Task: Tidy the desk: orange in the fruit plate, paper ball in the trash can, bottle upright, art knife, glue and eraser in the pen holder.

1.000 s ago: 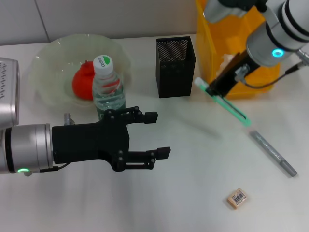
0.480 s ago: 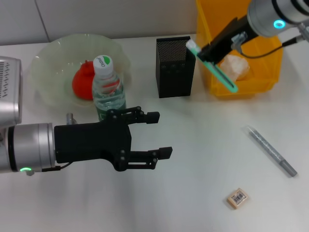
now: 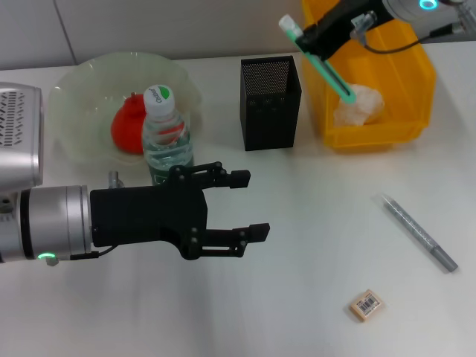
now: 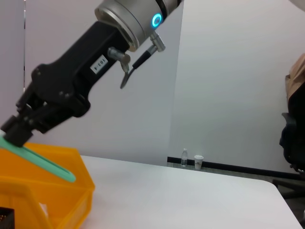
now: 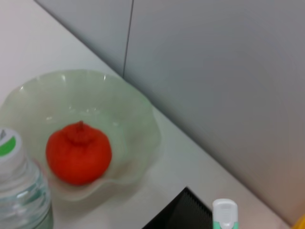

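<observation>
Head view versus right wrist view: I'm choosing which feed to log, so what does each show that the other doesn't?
Only the head view shows the trash can holding the paper ball, the eraser, a grey pen, the open left pincer and the right pincer gripping the green art knife.

Both views show the wall panel seam.

Both show the orange in the fruit plate, the upright bottle and the pen holder.
</observation>
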`<action>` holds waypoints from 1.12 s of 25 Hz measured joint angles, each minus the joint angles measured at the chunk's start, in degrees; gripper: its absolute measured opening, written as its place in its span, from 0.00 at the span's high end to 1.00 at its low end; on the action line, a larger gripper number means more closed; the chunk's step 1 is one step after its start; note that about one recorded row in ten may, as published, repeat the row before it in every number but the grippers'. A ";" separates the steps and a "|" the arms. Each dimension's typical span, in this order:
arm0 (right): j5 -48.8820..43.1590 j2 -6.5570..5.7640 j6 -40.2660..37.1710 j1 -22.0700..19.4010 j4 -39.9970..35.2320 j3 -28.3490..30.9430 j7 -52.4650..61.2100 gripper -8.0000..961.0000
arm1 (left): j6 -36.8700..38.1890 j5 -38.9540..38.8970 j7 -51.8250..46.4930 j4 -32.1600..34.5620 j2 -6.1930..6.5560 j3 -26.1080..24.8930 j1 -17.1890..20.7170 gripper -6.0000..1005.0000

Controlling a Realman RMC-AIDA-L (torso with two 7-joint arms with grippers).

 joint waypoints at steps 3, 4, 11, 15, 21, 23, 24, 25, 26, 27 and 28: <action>0.00 0.00 1.52 0.08 -0.41 -0.01 -0.06 0.86 | -0.06 0.00 0.01 0.00 0.00 0.00 -0.06 0.19; 0.00 0.00 2.05 0.09 -0.46 -0.07 -0.08 0.86 | -0.08 0.01 0.02 0.00 0.00 0.00 -0.07 0.19; 1.07 0.07 6.06 -0.21 -0.17 -0.73 -1.33 0.85 | -0.15 0.01 0.05 -0.05 0.00 0.00 -0.08 0.19; 2.92 0.09 8.40 -0.11 0.50 -0.74 -2.10 0.85 | -0.21 0.00 0.06 -0.06 0.00 0.00 -0.09 0.19; 3.65 0.07 11.54 0.23 2.07 -0.80 -3.65 0.84 | -0.58 0.01 0.08 -0.09 0.00 0.00 -0.16 0.19; 5.72 0.11 12.57 -0.03 2.87 -0.66 -5.96 0.84 | -0.69 0.01 0.09 -0.15 0.00 0.00 -0.17 0.19; 7.22 0.11 12.99 -0.25 3.35 -0.42 -7.13 0.84 | -0.73 0.02 0.09 -0.19 0.00 0.00 -0.17 0.19; 9.03 0.10 13.46 -0.55 3.86 -0.15 -8.69 0.84 | -0.75 0.03 0.09 -0.21 -0.01 0.00 -0.17 0.19; 10.39 0.09 13.79 -0.79 4.20 0.03 -9.82 0.84 | -0.77 0.06 0.09 -0.24 -0.03 0.01 -0.17 0.19; 12.62 0.05 14.63 -1.42 4.82 0.19 -12.01 0.84 | -0.79 0.09 0.09 -0.28 -0.07 0.12 -0.17 0.19; 12.62 0.05 14.63 -1.42 4.82 0.19 -12.01 0.84 | -0.79 0.09 0.09 -0.28 -0.07 0.12 -0.17 0.19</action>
